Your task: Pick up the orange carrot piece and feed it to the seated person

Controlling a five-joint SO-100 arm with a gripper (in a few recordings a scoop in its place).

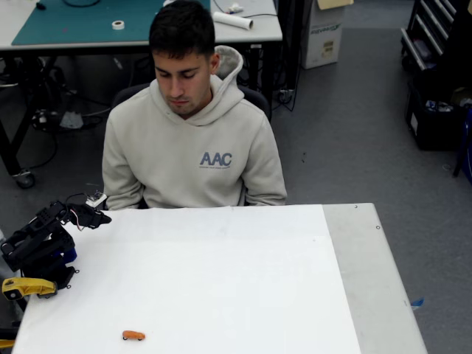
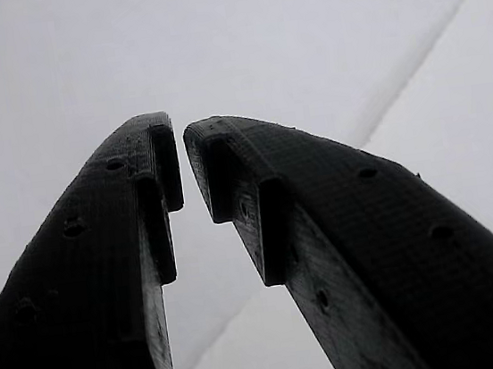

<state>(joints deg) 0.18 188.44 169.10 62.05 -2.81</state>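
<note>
Step in hand: approach not yet begun; the gripper point(image 2: 182, 161) holds nothing.

In the wrist view we see the two black fingers point(image 2: 258, 201) nearly closed, with only a narrow gap at the tips and nothing between them; below them lies plain white table surface point(image 2: 52, 64). In the fixed view the arm point(image 1: 40, 240) sits folded at the left edge of the table, its gripper pointing right and down toward the table in front of the seated person point(image 1: 193, 140), who sits close behind the far edge. The orange carrot piece point(image 1: 133, 335) lies flat on the table, well apart from the gripper, nearer the camera and to the right of it. We judge that the next move calls for swinging the gripper over the carrot piece, opening the jaws wider than its short axis, descending until the tips bracket it, then closing. The piece is small, so alignment must be exact.
</note>
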